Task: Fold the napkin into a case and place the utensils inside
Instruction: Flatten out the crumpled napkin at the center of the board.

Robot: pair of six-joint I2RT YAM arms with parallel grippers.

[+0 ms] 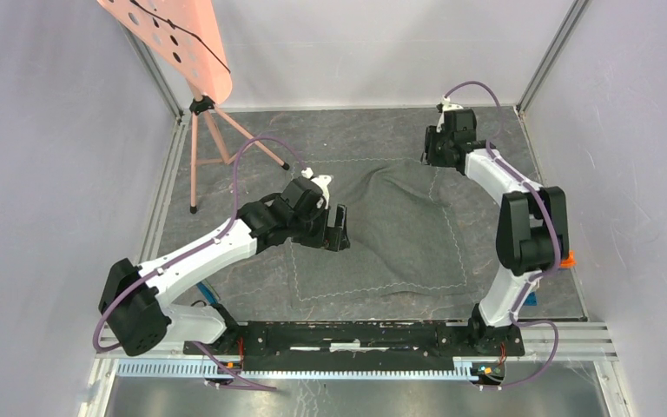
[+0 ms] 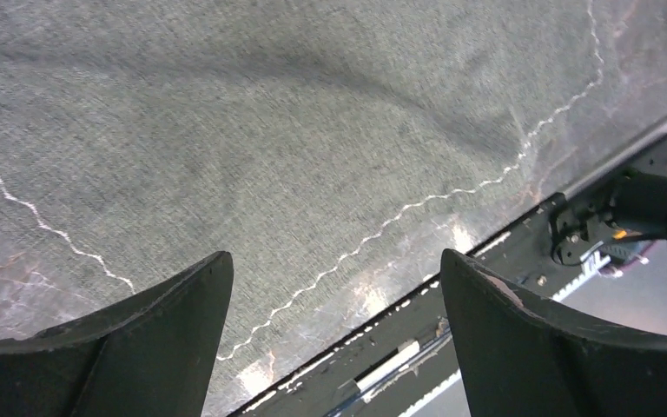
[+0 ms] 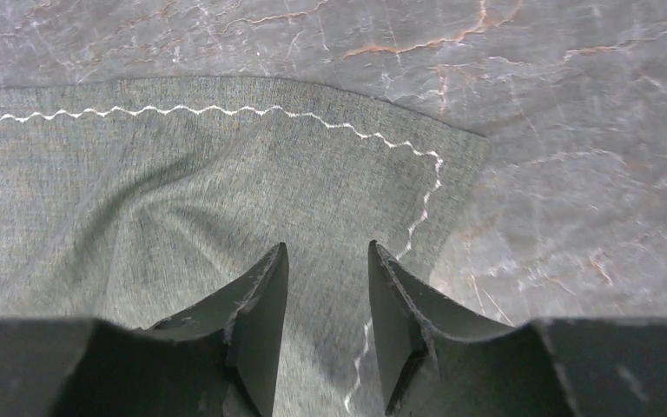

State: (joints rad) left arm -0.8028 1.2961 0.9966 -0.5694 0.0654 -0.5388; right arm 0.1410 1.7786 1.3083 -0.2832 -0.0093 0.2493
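I'm hovering my right gripper (image 3: 326, 330) over the far right corner of the napkin (image 1: 399, 243). Its jaws are standing a narrow gap apart, flat cloth showing between them, nothing clamped. The stitched hem (image 3: 226, 110) is turning the corner just beside one fingertip. My left gripper (image 2: 334, 339) is hanging over the napkin's left side, jaws spread wide and empty, the zigzag stitching running across below. The napkin is lying open and roughly square on the slate worktop (image 1: 356, 130), not yet folded, with one soft ridge (image 1: 391, 187) running from the far edge toward the middle. So my right arm is nearer the far corner and my left arm nearer the left edge. I'm judging the fold has to start from those edges and carry across the cloth. I'm reading no brand, label or writing anywhere.
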